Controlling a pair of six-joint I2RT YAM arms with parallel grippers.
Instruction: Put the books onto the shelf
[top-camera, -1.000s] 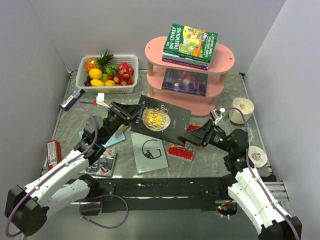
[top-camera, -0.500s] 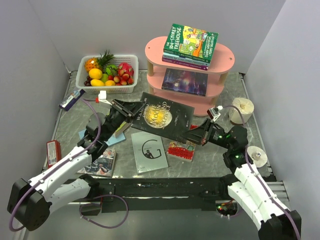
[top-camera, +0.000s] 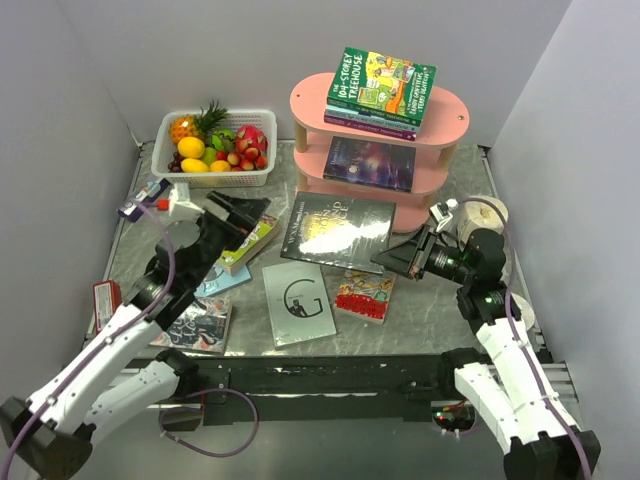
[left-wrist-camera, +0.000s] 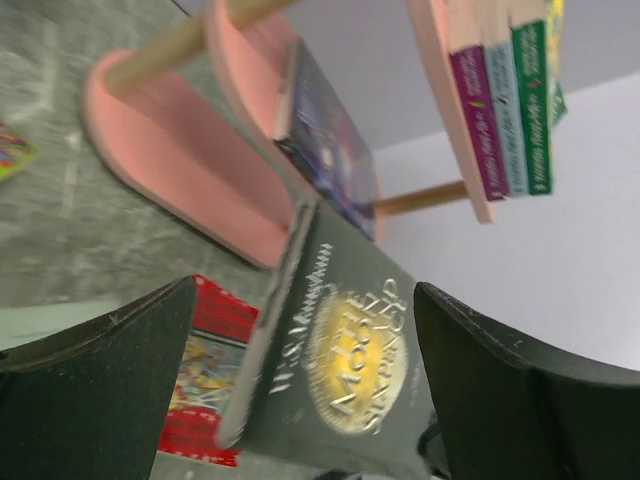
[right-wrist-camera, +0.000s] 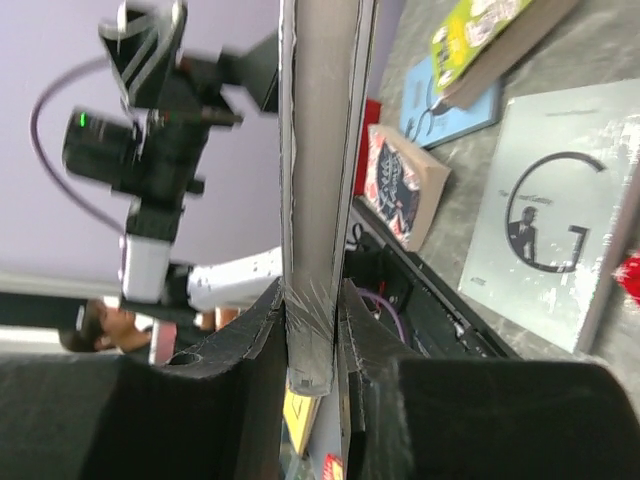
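Roughly midway, by my judgement: the shelf (top-camera: 455, 118) already carried a small stack on its top tier with the Treehouse book (top-camera: 385, 85) uppermost, and a dark galaxy book (top-camera: 370, 163) lay on the middle tier. What showed of the lowest tier in the left wrist view was bare pink. The black book (top-camera: 335, 230) was off the bench (top-camera: 430, 310), tilted just before the shelf. The right tool (right-wrist-camera: 312, 310) pinched its edge, while the left tool (top-camera: 240, 210) stood spread wide and held nothing. Five books lay on the bench: a yellow-green one (top-camera: 250, 243), a light blue one (top-camera: 220, 282), the grey G book (top-camera: 298, 303), a red one (top-camera: 365, 295) and a dark one (top-camera: 200, 325). The fruit basket (top-camera: 215, 180) held only fruit.
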